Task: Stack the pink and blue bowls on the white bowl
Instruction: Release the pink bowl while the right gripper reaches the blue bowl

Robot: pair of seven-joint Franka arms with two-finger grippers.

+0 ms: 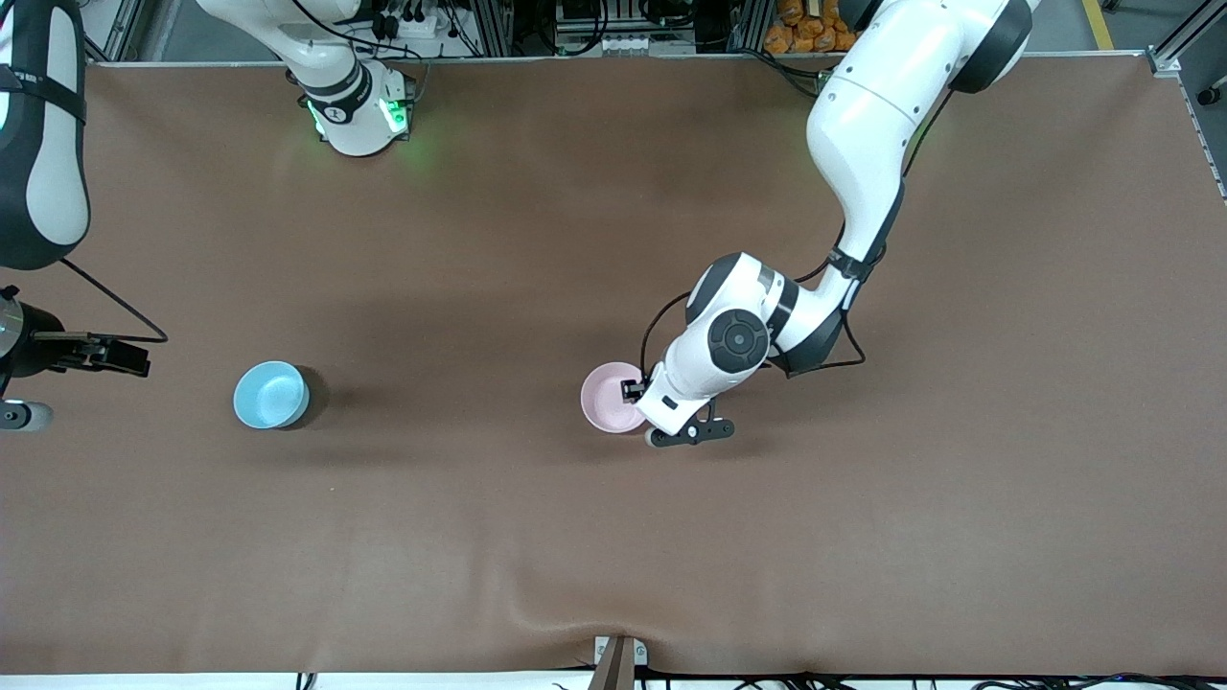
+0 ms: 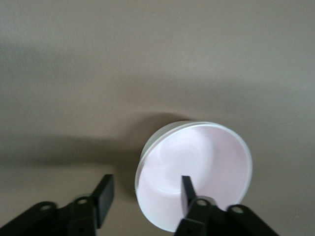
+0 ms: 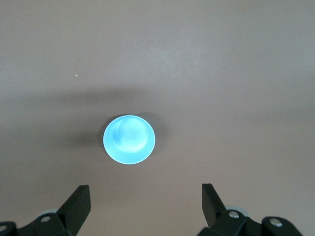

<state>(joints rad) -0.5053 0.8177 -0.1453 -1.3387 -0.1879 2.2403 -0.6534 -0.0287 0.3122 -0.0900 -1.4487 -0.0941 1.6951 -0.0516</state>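
My brown surface [image 1: 537,556] fills nearly everything I see, softly shadowed. Along its top edge stand aluminium frame rails [image 1: 498,29], cables [image 1: 422,24] and orange packets [image 1: 800,24].

Pale pink bowl [image 1: 610,396], sky-blue bowl [image 1: 270,394], plain brown table [image 1: 537,537].

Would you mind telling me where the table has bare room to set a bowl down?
Bare table runs between the blue bowl and pink bowl, and along the camera-side edge. It is crowded only at the pink bowl, where the open left hand straddles its rim. The open right hand is off to one side of the blue bowl.
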